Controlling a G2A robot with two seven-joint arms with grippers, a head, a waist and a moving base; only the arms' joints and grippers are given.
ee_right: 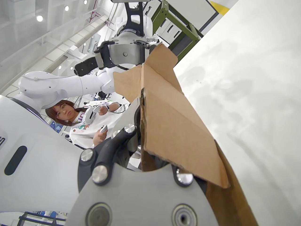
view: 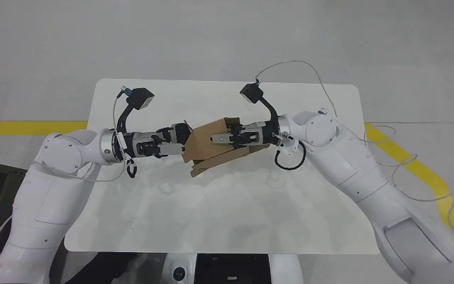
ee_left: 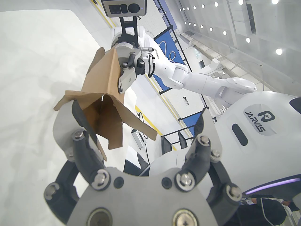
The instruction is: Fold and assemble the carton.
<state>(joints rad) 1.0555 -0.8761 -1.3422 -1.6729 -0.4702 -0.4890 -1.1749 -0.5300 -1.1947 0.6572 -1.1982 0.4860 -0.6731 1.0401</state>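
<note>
Cardboard carton point(view: 202, 147) half-open, flaps splayed, hollow inside in left wrist view. Right gripper point(view: 221, 139) clamps carton panel; left gripper point(ee_left: 141, 128) spread wide at carton end.

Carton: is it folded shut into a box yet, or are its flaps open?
Not closed. The carton is partly opened into a tube, with its end flaps splayed outward and the inside visible.

Bright, even light falls from rows of round ceiling lamps point(ee_left: 239, 1), which glare as white spots. The white tabletop point(view: 298, 213) glows pale, with soft, mottled shadows around the carton point(view: 209, 142). Both wrist views bow straight lines near their edges.
</note>
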